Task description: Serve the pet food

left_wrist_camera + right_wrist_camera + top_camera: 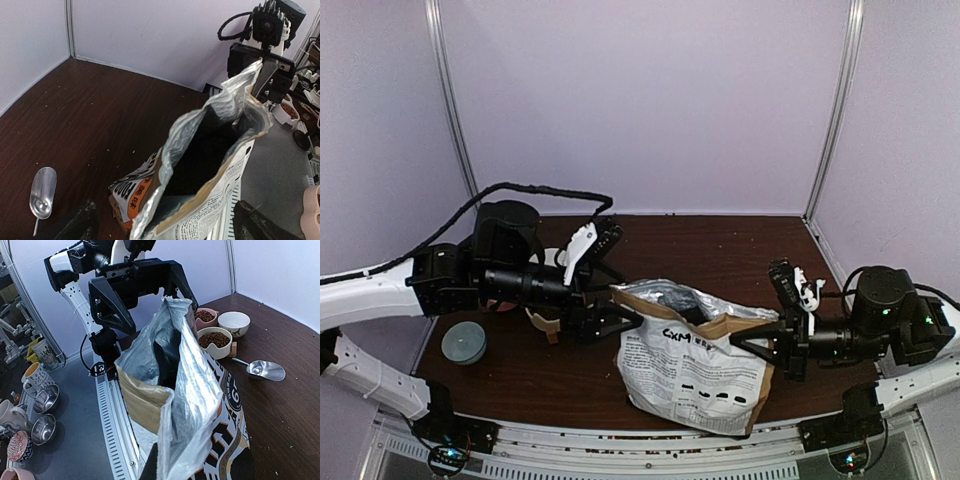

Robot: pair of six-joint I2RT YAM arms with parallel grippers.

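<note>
Pet food: 2 bowls, 4 o'clock of released left end effector;
Right end effector: clenched on bag rim;
Surface: dark wood; walls lilac

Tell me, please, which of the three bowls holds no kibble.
The white bowl, its inside bare; the pink bowl and the cream bowl hold kibble.

The paper bag is showing the left wrist camera only a black mouth, so whether pet food is lying inside cannot be told. That view's bottom edge is cutting off the left gripper fingers. In the right wrist view the bag's foil is covering the right gripper fingertips and part of the pink bowl.
</note>
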